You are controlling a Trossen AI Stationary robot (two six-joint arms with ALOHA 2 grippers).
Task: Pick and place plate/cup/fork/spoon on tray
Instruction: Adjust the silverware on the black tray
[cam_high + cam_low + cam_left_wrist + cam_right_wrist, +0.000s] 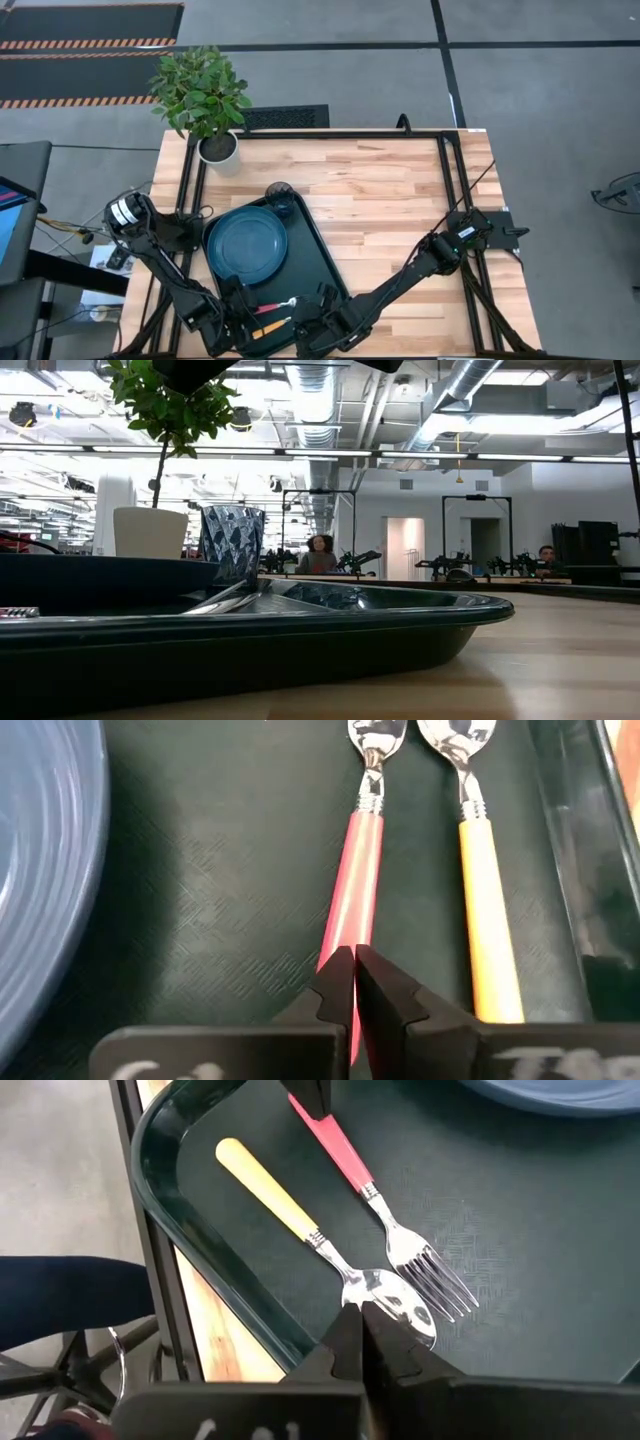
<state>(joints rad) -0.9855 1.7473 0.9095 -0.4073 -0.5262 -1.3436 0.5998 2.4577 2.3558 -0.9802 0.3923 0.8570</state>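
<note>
Dark left gripper (354, 982): fingers pressed together on nothing, poised just over the tail of the red-pink plastic handle of the fork (357, 890); it grasps no object.
Dark right gripper (362, 1342): likewise clenched and empty, hanging above the silver bowl of the orange-handled spoon (300, 1220).
Fork and spoon: lying flat and side by side, near but apart, on the near end of the big dark green rectangular plastic tray (322, 262), handles pointing the same way; the neat pairing suggests each was set down by one arm and let go.
Round dark blue-teal plate (246, 245): resting in the tray's wider middle, beside the cutlery, where its size fits.
Small smoky-grey see-through cup (281, 200): upright at the tray's far end, beyond the plate.
Wooden worktop (400, 200): carries the tray; a potted plant in a white pot (205, 100) stands at its far left corner.
Judgement: all four items appear placed, so the task looks finished.
</note>
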